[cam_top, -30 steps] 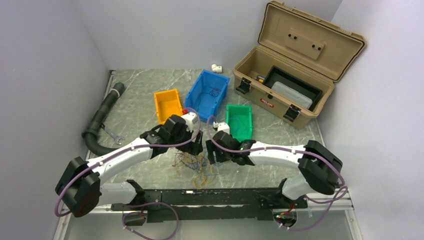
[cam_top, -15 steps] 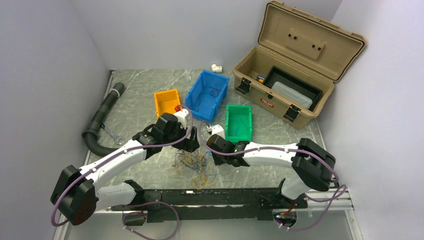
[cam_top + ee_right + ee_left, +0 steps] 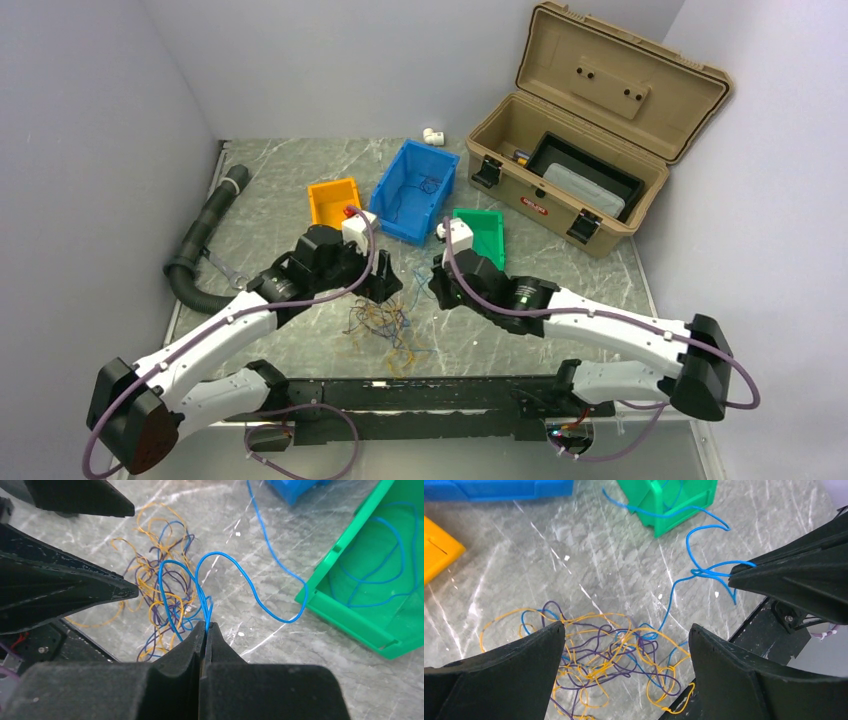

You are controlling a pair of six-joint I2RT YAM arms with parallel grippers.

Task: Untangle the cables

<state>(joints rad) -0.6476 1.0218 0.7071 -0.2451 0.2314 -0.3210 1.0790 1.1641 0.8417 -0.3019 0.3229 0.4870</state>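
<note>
The cables (image 3: 383,325) lie as a tangle of yellow-orange, purple and blue wires near the table's front edge. The tangle (image 3: 599,655) shows below my left gripper (image 3: 626,626), which hangs open over it with nothing between its fingers. My right gripper (image 3: 205,625) is shut on one blue cable (image 3: 220,554), pinched at its fingertips. That cable loops up off the tangle (image 3: 160,595) and runs toward the green bin (image 3: 350,625). In the top view the right gripper (image 3: 440,290) is right of the left gripper (image 3: 385,290).
Behind the grippers stand a green bin (image 3: 497,240) holding a blue wire (image 3: 390,580), a blue bin (image 3: 410,230) and an orange bin (image 3: 330,190). An open tan toolbox (image 3: 590,130) is at the back right. A black hose (image 3: 205,235) and a wrench (image 3: 225,268) lie left.
My right gripper has shut on the blue cable and drawn it almost straight up. The left gripper has risen, still open.
</note>
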